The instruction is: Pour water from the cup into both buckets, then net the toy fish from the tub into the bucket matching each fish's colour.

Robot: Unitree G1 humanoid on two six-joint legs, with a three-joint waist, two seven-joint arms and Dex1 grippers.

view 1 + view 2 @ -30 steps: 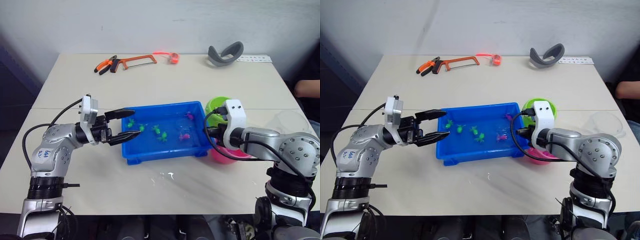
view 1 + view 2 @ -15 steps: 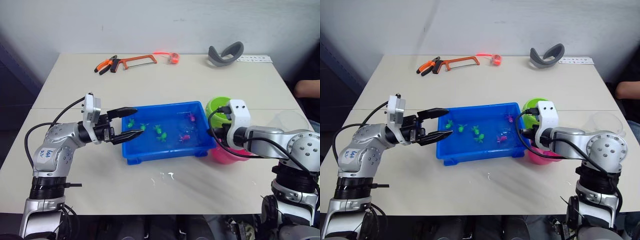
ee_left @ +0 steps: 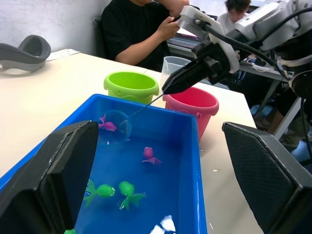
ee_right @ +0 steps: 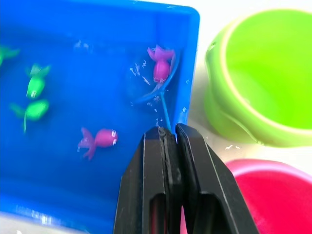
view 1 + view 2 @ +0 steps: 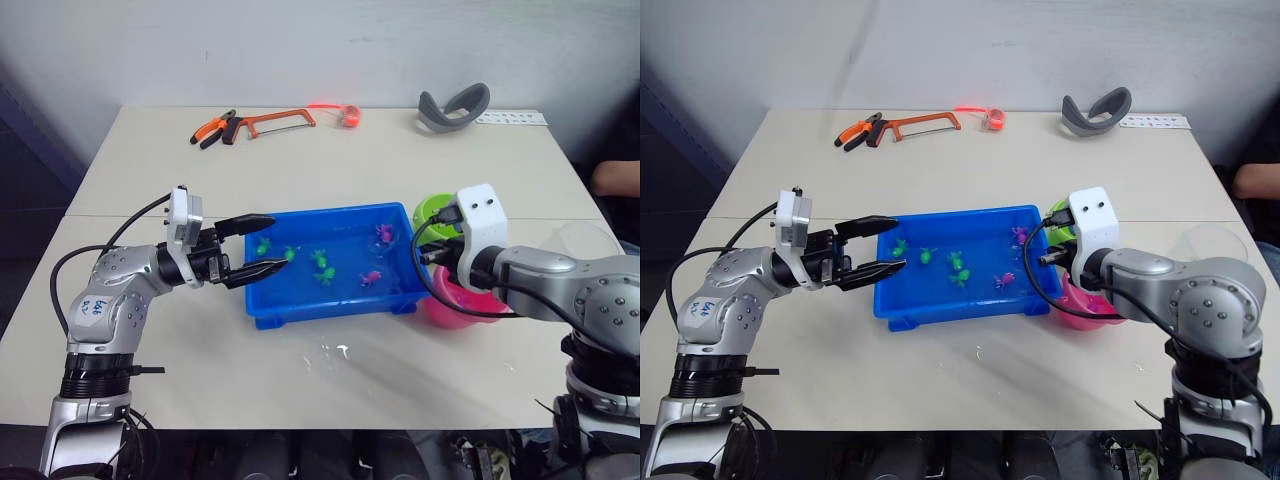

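The blue tub point(image 5: 330, 300) holds water, several green toy fish point(image 5: 321, 260) and two pink ones point(image 5: 370, 277). My right gripper point(image 4: 169, 132) is shut on the thin blue handle of the net point(image 4: 157, 83). The net's hoop is dipped into the tub's far right corner around a pink fish point(image 4: 160, 68). The lime green bucket point(image 5: 436, 211) and the pink bucket point(image 5: 452, 306) stand just right of the tub. The clear cup point(image 5: 580, 241) stands further right. My left gripper point(image 5: 264, 245) is open and empty over the tub's left end.
A hacksaw point(image 5: 272, 123), orange pliers point(image 5: 209, 129) and a grey headset point(image 5: 452, 108) lie along the table's far side. Water drops point(image 5: 335, 352) lie in front of the tub. A person point(image 3: 141, 29) sits past the table's right side.
My right wrist has risen and shifted slightly right, and the net now sits in the tub's far right corner at a pink fish. The left gripper has barely moved.
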